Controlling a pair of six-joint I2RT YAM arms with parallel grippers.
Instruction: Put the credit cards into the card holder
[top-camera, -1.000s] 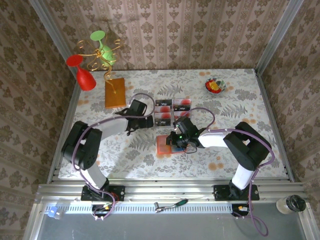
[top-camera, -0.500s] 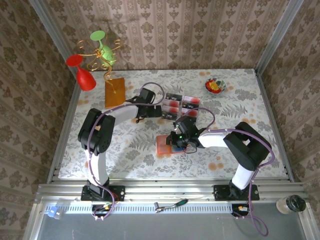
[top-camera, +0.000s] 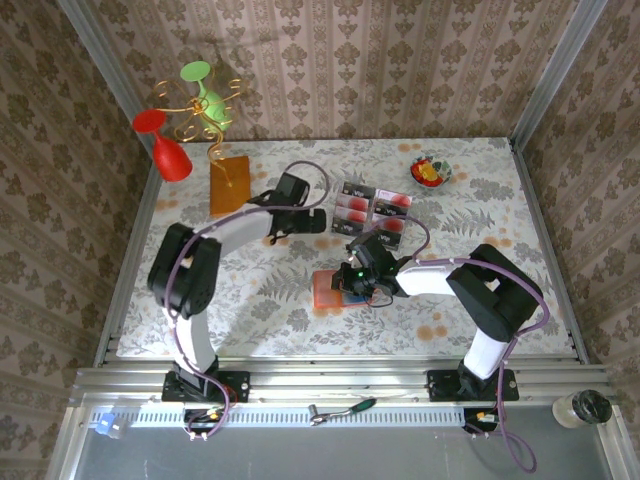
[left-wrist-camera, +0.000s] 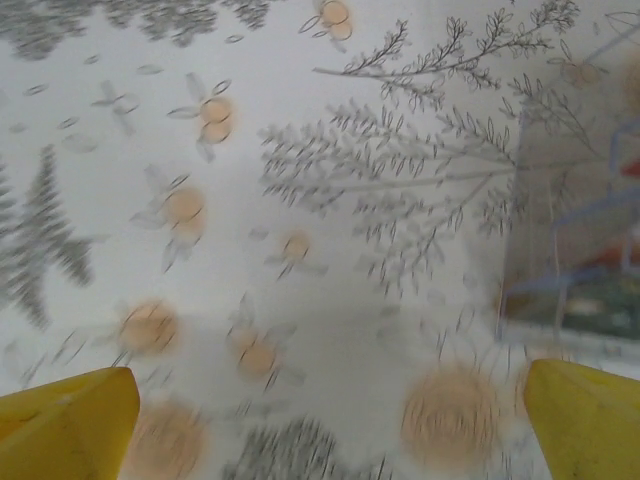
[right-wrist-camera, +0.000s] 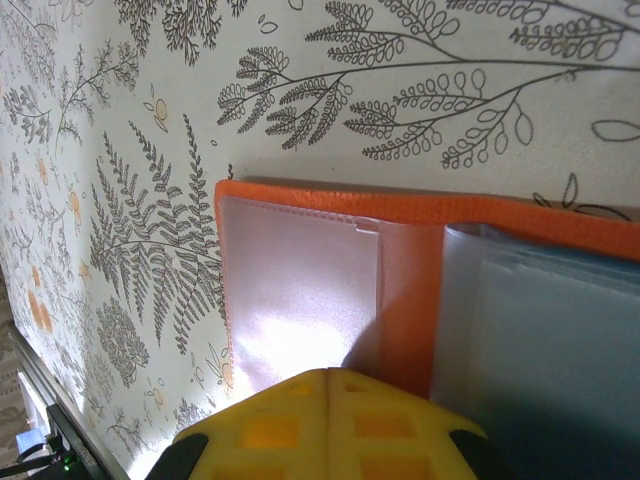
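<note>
Tablecloth (top-camera: 250, 300) holds credit cards (top-camera: 371, 211) near card holder (top-camera: 325, 292).

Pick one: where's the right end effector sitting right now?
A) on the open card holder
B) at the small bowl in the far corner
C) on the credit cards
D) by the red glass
A: in the top view the right end effector sits on the open orange card holder, and the right wrist view has the holder's clear pockets right under its shut yellow fingers.
</note>
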